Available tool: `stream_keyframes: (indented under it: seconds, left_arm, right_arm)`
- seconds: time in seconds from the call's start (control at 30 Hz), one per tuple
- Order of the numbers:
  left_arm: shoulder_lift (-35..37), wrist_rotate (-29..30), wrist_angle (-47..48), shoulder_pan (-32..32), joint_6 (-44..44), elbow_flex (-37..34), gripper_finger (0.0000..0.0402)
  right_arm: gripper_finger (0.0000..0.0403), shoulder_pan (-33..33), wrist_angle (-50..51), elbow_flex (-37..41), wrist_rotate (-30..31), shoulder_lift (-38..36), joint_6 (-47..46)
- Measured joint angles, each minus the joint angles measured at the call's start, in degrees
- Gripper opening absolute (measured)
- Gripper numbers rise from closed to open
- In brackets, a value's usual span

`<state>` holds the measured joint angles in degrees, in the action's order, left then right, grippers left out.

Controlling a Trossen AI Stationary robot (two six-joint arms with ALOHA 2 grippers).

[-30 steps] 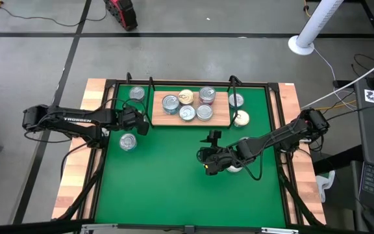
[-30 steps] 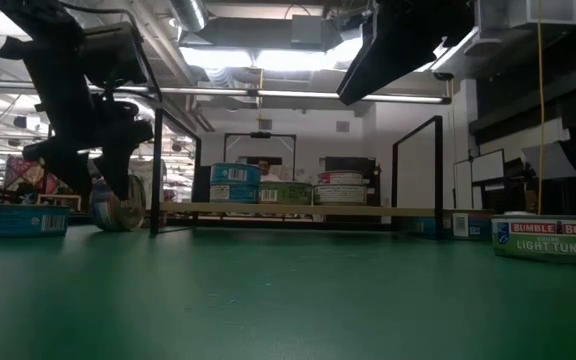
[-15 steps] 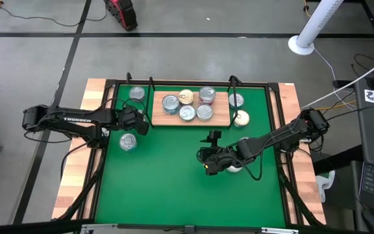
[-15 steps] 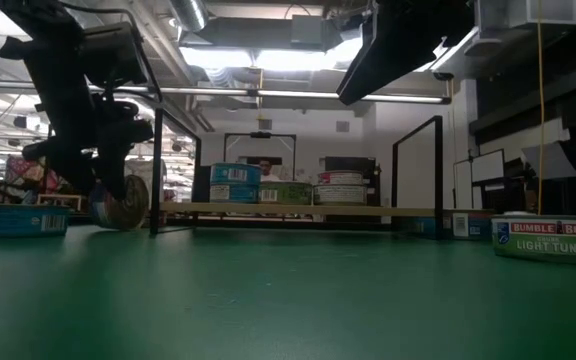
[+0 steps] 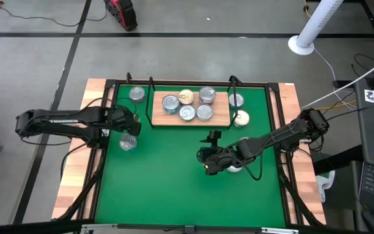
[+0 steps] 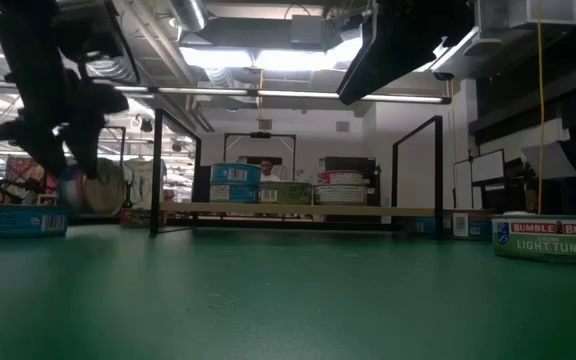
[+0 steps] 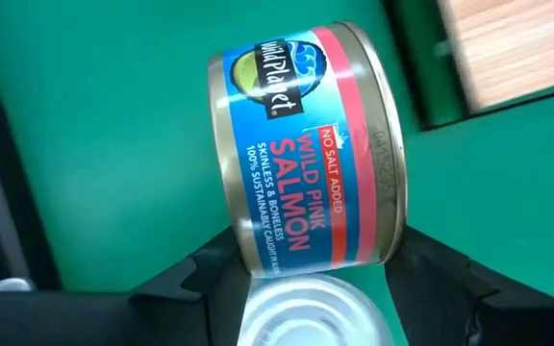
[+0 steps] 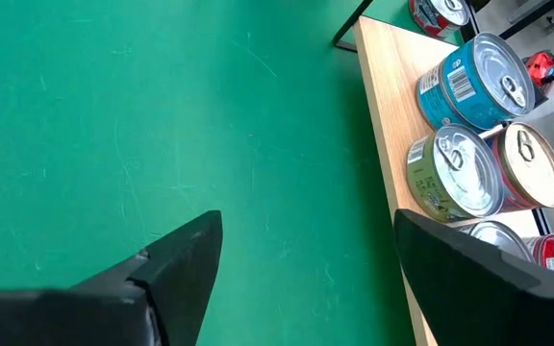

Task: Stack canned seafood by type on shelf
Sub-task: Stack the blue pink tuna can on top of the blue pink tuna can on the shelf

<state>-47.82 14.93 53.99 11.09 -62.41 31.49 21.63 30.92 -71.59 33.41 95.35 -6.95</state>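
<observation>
The left gripper (image 5: 130,121) has drawn back toward the table's left edge since a second ago and has raised the salmon can (image 7: 306,154) clear of the green mat (image 5: 167,175); earlier it sat low beside the shelf post. Its fingers are closed on the can's sides. Only the left wrist view shows the label, and another can (image 5: 128,142) on the mat below. The shelf (image 5: 221,117) holds more than five cans in the middle. The right gripper (image 5: 208,168) hovers wide open with nothing in it, above bare green mat.
</observation>
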Motion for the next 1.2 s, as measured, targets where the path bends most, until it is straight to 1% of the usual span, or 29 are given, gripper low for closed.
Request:
stream_keyframes:
  seconds: [0.27, 0.6, 0.73, 0.97, 1.07, 1.2]
  left_arm:
    - [9.35, -3.34, -0.09, -1.15, -1.53, 1.58, 0.0205]
    - [17.27, -11.13, -0.12, -3.17, -2.43, 3.95, 0.0207]
    - [18.7, -15.69, 0.29, -4.57, -3.62, 3.95, 0.0207]
    - [18.59, -22.29, 0.23, -8.64, -5.04, 3.95, 0.0207]
    - [18.59, -23.28, -1.02, -10.84, -5.86, 3.95, 0.0207]
    - [18.56, -22.91, -8.33, -13.41, -5.85, 3.95, 0.0207]
  right_arm:
    - [0.0305, 0.02, -0.01, 0.0, 0.0, -0.02, -0.01]
    - [0.0305, 0.02, -5.59, 0.0, 0.0, -0.04, -0.03]
    - [0.0305, 0.02, -6.96, 0.0, 0.0, -0.04, -0.02]
    - [0.0305, 0.08, -7.77, 0.0, -0.17, -0.04, -0.13]
    - [0.0305, 0.09, -8.3, 0.0, -1.07, -0.04, -0.51]
    - [0.0305, 0.01, -8.67, 0.0, -1.08, -0.04, -3.13]
